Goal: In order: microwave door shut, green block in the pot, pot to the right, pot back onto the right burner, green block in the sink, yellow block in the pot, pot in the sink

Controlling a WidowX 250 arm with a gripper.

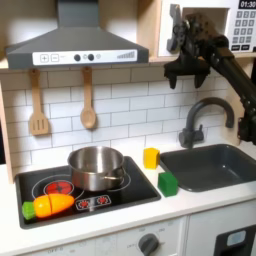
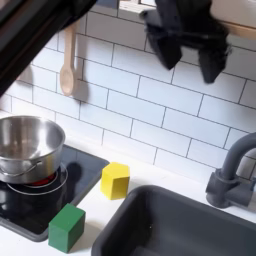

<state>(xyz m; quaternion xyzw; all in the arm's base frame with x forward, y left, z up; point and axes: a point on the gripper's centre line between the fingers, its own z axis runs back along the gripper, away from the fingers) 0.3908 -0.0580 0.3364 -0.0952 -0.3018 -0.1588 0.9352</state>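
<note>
We see the claw raised near the microwave door, fingers apart and empty; the pot sits on a burner; the green block and yellow block rest on the surface beside the sink.

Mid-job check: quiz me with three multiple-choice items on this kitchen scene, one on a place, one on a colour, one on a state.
1. Where is the pot? A in the sink; B on the stove's right burner; C on the hood.
2. Which block stands nearer the wall tiles? A yellow; B green; C red.
3. What is in the sink? A the pot; B the green block; C nothing.

Key: B, in the first exterior view the pot covers the right burner; A, the yellow block sits behind the green block; C, the basin is bare in both exterior views.
</note>
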